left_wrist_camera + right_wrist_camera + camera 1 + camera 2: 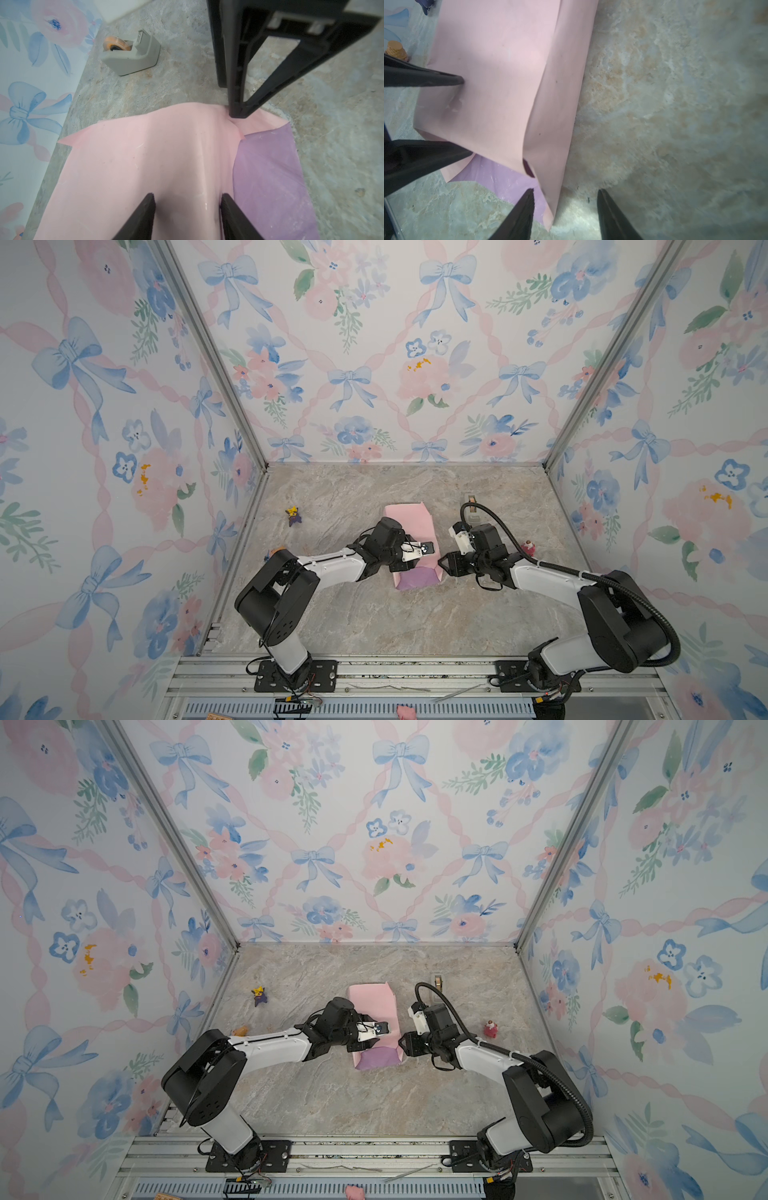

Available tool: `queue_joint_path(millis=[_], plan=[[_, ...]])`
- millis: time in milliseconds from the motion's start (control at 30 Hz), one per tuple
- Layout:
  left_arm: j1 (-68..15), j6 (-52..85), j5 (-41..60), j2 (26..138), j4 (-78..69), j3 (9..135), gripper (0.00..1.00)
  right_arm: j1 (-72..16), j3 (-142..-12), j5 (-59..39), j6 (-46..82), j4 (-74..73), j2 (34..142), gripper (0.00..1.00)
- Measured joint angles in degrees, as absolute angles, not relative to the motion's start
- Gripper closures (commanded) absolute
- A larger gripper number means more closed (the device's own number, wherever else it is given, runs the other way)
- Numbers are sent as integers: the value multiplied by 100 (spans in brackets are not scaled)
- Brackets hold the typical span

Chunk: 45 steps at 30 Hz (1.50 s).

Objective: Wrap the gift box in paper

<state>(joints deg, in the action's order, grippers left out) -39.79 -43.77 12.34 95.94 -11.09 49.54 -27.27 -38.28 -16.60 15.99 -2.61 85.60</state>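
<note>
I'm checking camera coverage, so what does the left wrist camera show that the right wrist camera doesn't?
Only the left wrist view shows the grey tape dispenser and the right gripper from outside, one fingertip down at the paper's edge. Only the right wrist view shows an orange cone-shaped toy and the left gripper, fingers apart on the pink top. Both show the paper folded pink side out over a raised shape, with a lilac part lying flat on the marble table.
</note>
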Motion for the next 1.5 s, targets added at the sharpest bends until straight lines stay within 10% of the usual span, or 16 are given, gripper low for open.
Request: queue_joint_path(millis=[1500], plan=[[-4049,-4630,961,9618,-1107,4974,54,-3315,-3579,-1734,2659,-1076,8742,61]])
